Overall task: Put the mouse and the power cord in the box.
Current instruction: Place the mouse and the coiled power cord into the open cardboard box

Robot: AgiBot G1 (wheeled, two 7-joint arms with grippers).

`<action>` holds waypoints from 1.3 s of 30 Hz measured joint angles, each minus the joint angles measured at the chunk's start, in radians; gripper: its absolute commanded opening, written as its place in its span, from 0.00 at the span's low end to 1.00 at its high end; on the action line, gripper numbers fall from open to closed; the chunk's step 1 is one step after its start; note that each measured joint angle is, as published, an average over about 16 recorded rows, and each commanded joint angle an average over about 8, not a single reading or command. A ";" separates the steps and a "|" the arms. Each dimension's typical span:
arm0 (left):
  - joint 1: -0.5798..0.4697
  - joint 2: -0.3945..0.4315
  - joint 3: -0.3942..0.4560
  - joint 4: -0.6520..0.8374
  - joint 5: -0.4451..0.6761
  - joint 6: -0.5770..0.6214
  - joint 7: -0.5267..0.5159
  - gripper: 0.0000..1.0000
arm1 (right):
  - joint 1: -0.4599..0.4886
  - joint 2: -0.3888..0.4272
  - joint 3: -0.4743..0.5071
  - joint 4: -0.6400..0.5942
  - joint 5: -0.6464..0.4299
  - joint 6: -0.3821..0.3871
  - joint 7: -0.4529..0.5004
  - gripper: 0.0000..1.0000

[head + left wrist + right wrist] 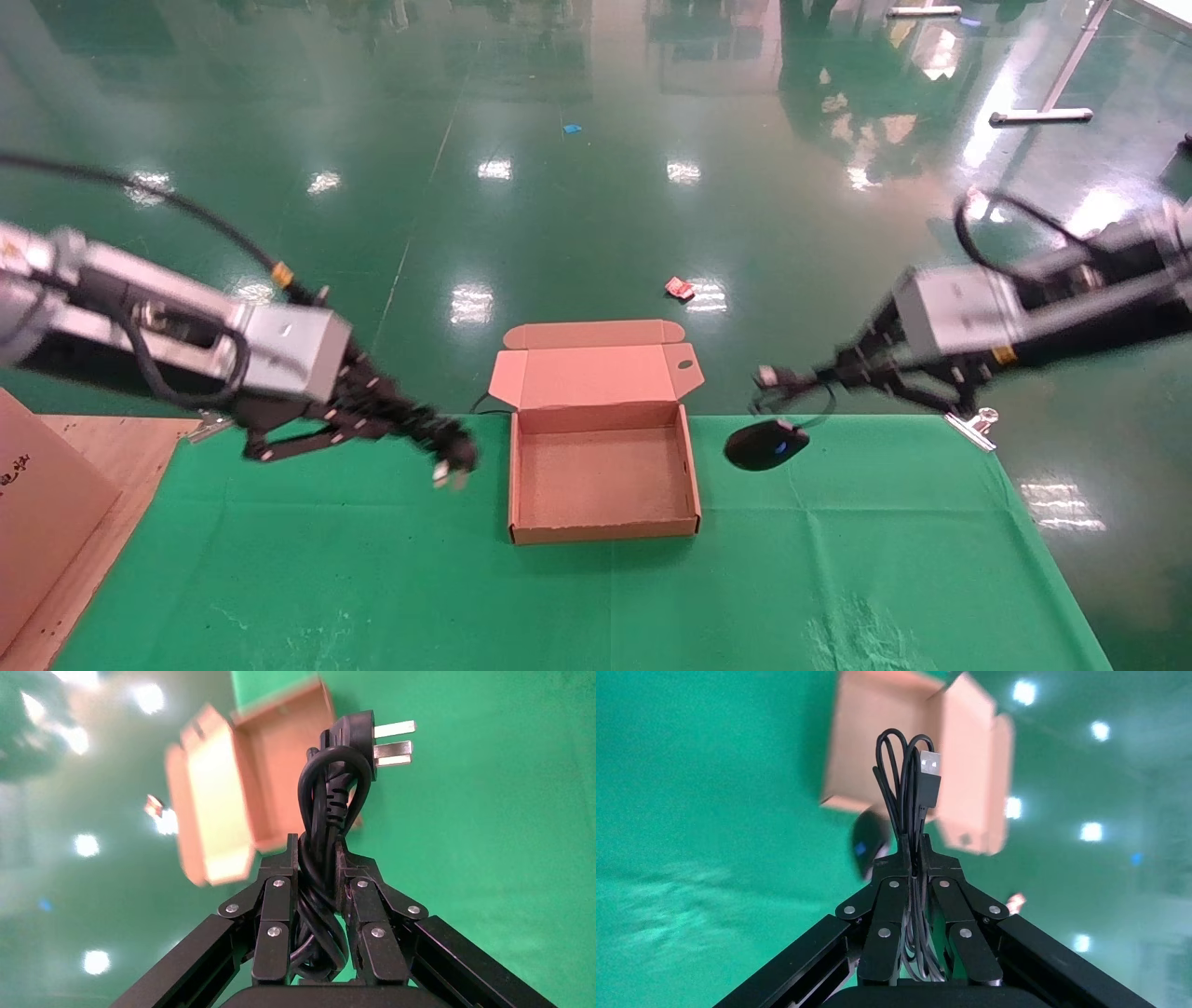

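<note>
Now the left gripper (318,855) pinches the springy power cord (329,804) bundle left of the box (603,485); the right gripper (914,855) clamps the thin cable (905,783), the light, slick mouse (765,445) dangling near the table's far edge.

A green cloth (577,596) covers the tabletop, held by a metal clip (971,427) at its far right corner. A red scrap (679,288) lies on the shiny green floor (577,214) beyond, and a cardboard sheet (42,513) leans at the left.
</note>
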 measured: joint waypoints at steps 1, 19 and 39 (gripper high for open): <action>-0.011 -0.001 0.007 -0.038 -0.011 -0.002 -0.033 0.00 | 0.010 -0.004 0.001 0.011 0.005 -0.003 0.013 0.00; -0.029 0.090 0.082 -0.184 0.053 -0.195 -0.162 0.00 | 0.034 -0.006 -0.044 0.289 0.117 -0.012 0.238 0.00; 0.339 0.379 0.113 0.215 0.241 -0.890 -0.058 0.00 | -0.127 0.120 -0.089 0.559 0.224 0.034 0.372 0.00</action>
